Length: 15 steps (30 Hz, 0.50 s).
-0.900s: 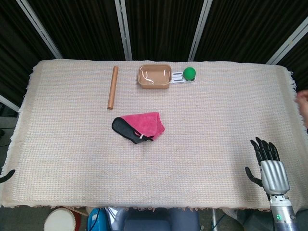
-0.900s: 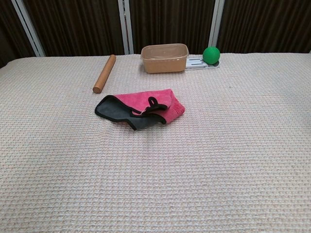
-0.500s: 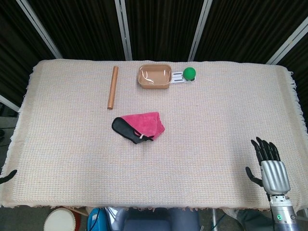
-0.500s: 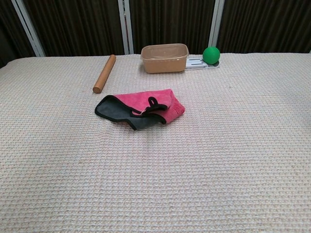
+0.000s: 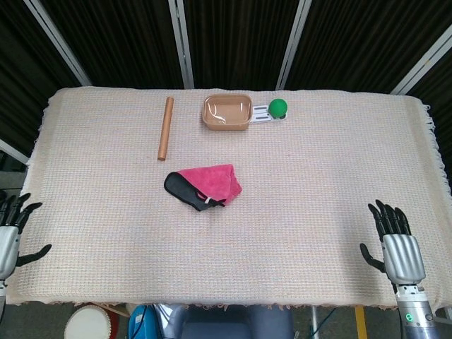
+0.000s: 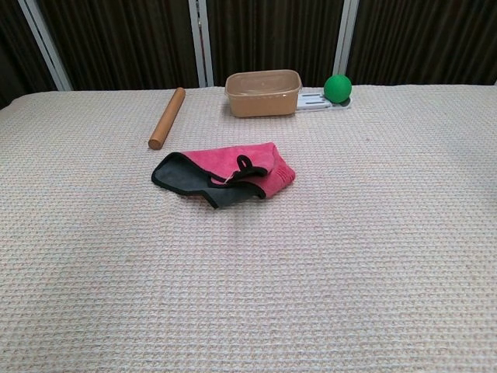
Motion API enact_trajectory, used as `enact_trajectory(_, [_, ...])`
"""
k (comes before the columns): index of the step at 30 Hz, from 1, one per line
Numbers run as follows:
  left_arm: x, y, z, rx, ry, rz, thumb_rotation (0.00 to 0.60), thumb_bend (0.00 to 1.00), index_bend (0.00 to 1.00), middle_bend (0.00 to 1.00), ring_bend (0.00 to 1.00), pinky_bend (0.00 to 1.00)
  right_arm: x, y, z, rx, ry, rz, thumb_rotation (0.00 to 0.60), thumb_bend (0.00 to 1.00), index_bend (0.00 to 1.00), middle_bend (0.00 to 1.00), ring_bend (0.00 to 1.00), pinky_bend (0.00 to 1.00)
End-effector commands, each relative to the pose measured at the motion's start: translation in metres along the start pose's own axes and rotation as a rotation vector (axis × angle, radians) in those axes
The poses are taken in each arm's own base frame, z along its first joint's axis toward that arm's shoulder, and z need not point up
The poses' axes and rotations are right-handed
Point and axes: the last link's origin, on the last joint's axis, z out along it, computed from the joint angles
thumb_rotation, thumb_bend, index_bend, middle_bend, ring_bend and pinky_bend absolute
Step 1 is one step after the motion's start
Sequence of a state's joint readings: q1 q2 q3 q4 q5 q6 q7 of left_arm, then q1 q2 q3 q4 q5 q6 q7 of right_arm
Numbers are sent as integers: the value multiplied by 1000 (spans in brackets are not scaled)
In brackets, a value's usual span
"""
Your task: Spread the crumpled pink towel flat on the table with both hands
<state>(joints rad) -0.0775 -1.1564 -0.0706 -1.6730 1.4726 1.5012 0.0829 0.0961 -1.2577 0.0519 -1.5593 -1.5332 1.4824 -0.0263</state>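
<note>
The pink towel (image 5: 210, 181) lies crumpled near the middle of the table, with a black edge folded out on its left; in the chest view the pink towel (image 6: 241, 167) shows the same bunched shape. My left hand (image 5: 8, 236) hangs at the table's near left edge, fingers spread and holding nothing. At the near right corner my right hand (image 5: 393, 240) is also empty with its fingers apart. Both hands are far from the towel. The chest view shows neither hand.
A wooden rolling pin (image 5: 165, 128) lies behind the towel to the left. A tan plastic container (image 5: 227, 111) stands at the back centre, with a green ball (image 5: 278, 107) on a small white tray beside it. A woven cloth (image 5: 318, 176) covers the table.
My left hand has moved further into the head view at the near left edge, fingers spread. The right hand and the towel have stayed put.
</note>
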Motion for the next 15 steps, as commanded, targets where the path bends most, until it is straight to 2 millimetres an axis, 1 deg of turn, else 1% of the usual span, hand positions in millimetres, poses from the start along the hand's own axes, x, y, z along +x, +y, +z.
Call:
enact_trajectory(1, [-7, 31, 22, -61, 5, -49, 600, 163, 287, 129, 0, 13, -2, 0, 1, -2, -4, -2, 600, 346, 0, 0, 0, 0])
enact_trajectory(4, [-7, 58, 45, -120, 28, -52, 600, 222, 343, 168, 0, 46, -4, 1, 3, -8, -9, -3, 600, 346, 0, 0, 0, 0])
enact_trajectory(6, [-9, 76, 59, -153, 44, -49, 600, 242, 363, 181, 0, 49, -5, 2, 5, -15, -12, -3, 600, 346, 0, 0, 0, 0])
enact_trajectory(11, [-20, 121, 93, -206, 28, -70, 600, 259, 384, 191, 0, 49, -7, 5, 9, -31, -16, -1, 600, 346, 0, 0, 0, 0])
enact_trajectory(15, [-32, 157, 113, -246, -16, -77, 600, 262, 395, 198, 0, 49, -8, 9, 13, -47, -22, 5, 600, 346, 0, 0, 0, 0])
